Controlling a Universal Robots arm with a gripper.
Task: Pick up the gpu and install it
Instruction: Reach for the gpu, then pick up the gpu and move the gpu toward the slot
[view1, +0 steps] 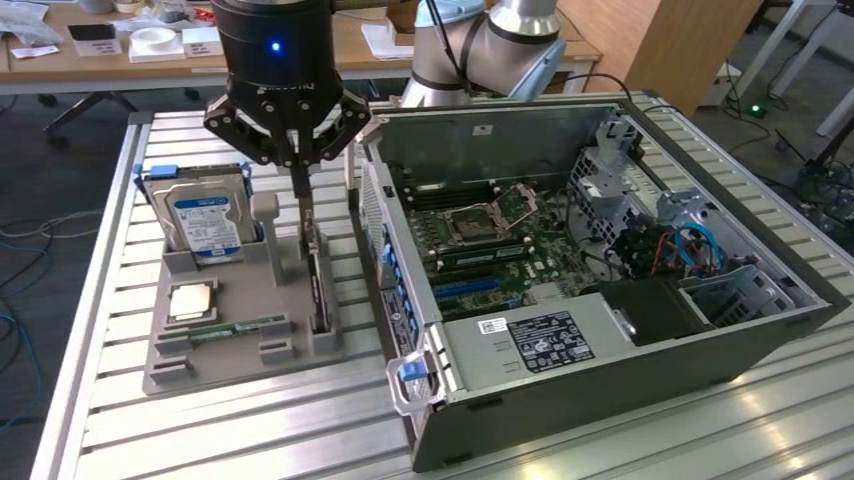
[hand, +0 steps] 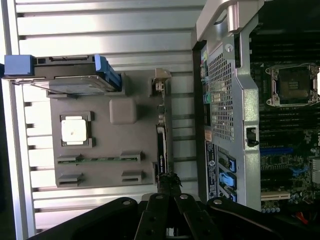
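Gripper (view1: 296, 163) is placed directly over the gpu (view1: 318, 285), fingers drawn together above the card's top edge. It is read as shut on nothing, ahead of a pinch grasp from above. In the wrist view the closed fingers are seen at the gripper (hand: 167, 182), with the gpu (hand: 161, 145) edge-on as a thin dark strip.

The gpu is stood on its long edge in a slot of the grey holder tray (view1: 220, 345), along the tray edge nearest the computer case (view1: 601, 350). It is held upright there, probably so that its thin top edge is offered to a top-down pinch. The card is not yet lifted clear of its slot; its lower edge is seen at tray level.

Other parts are kept in their own recesses on the tray (hand: 105, 145):
- The hard drive (view1: 203, 215) is stood upright at the far edge.
- The processor chip (view1: 194, 300) is laid flat mid-tray.
- The RAM stick (view1: 240, 328) is stood on its long edge nearer the front edge.

None of these is touched.

The tray is set on the slatted metal table (view1: 267, 420), just beside the case. The case is laid on its side with the panel off, so the motherboard (view1: 507, 250) faces up, presumably for insertion from above. A blue expansion slot (view1: 467, 288) is seen on the board. No card is seen in it, so the install is judged not yet done; the work stands at the pick-up stage.
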